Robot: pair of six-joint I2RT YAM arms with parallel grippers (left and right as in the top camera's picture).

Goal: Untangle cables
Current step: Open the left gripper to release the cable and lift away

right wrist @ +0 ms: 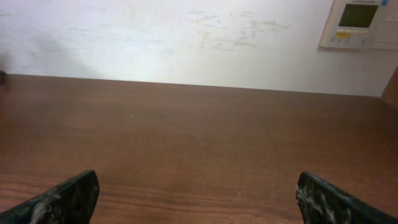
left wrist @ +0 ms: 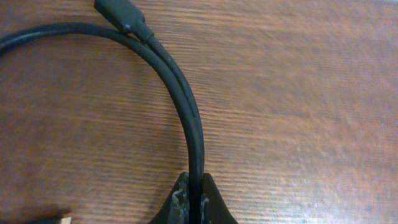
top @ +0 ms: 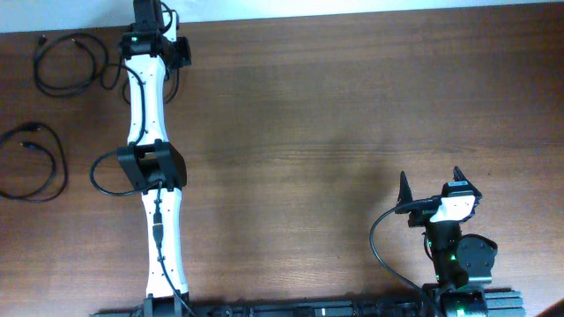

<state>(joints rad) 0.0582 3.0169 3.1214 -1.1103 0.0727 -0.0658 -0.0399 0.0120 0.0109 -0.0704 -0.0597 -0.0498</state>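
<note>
- Legible text, numbers, brands or signs: none in any view.
- Wall panel (right wrist: pixel 359 23), far right on the white wall (right wrist: pixel 155 31), right wrist view: dark, nearly black display (right wrist: pixel 357 15) with a small yellow strip (right wrist: pixel 341 35) beneath it, possibly a label. Any characters on either are too small and blurred to read.

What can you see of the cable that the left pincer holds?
The cable is thin, black and smooth, like rubber. Two strands of it run side by side in a curve over the wooden table, and one ends in a black plug. The left pincer is shut on it at the lower edge.
</note>
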